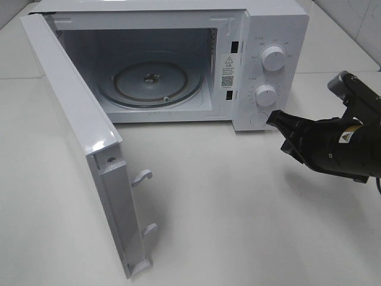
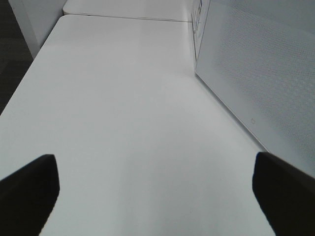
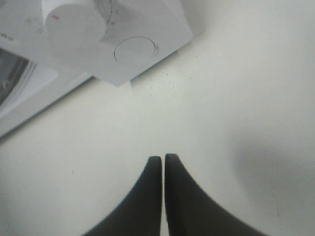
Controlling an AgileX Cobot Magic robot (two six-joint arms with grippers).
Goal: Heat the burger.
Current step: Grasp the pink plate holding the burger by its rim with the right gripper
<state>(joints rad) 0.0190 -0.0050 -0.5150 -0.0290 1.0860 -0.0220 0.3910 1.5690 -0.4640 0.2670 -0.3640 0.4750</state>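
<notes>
Two grippers logged: right gripper (image 1: 275, 118), mid-right of the high view, fingers pressed together near the microwave (image 1: 268, 30); left gripper (image 2: 153, 164) spread wide over the table (image 2: 123, 98). Door (image 1: 71, 107) open, left side. We see the burger nowhere.

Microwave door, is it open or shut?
Open. The door stands swung wide out from the microwave, and the bare glass turntable shows inside.

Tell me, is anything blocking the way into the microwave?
Nothing visible does. The microwave door stands wide open and nothing sits on its glass turntable. The burger itself shows in no view.
</notes>
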